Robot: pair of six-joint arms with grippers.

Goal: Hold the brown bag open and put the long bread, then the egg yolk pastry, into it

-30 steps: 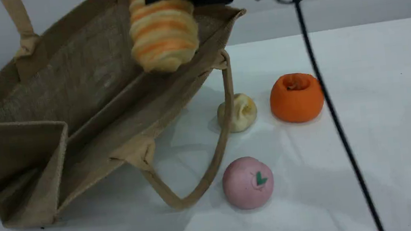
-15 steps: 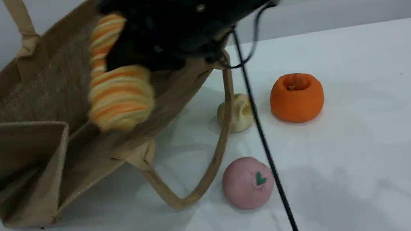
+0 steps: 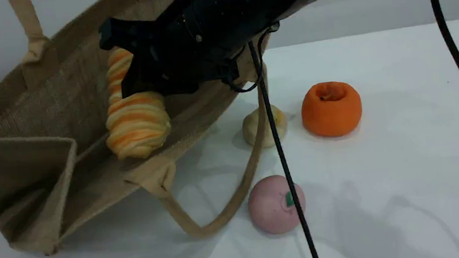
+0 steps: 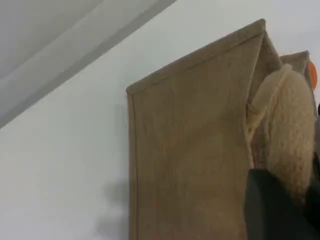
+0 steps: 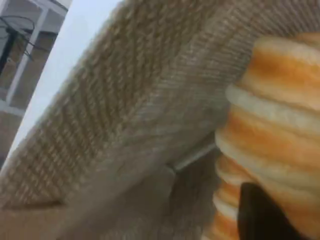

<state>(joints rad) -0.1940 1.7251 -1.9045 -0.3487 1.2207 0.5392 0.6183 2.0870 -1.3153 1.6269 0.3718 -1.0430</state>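
Note:
The brown bag (image 3: 54, 99) lies tilted with its mouth open toward the camera, and its upper handle (image 3: 28, 26) is pulled up out of frame. In the left wrist view, my left gripper (image 4: 292, 200) is shut on that beige handle (image 4: 290, 120), beside the bag's outer wall (image 4: 190, 150). My right gripper (image 3: 136, 79) is shut on the long bread (image 3: 136, 123), which hangs striped side out inside the bag's mouth. The right wrist view shows the long bread (image 5: 272, 135) against the woven lining. The egg yolk pastry (image 3: 251, 130) sits on the table, partly behind the bag's lower handle (image 3: 235, 191).
A round orange ball (image 3: 331, 108) stands right of the pastry. In front of them lies a pink ball (image 3: 272, 205) with a green mark. A black cable (image 3: 283, 157) hangs from my right arm across the pastry and the pink ball; another cable (image 3: 458, 60) hangs at far right.
My right arm has swung down and left, carrying the long bread from above the bag's rim into its mouth. The arm's cable now crosses the pastry and pink ball.

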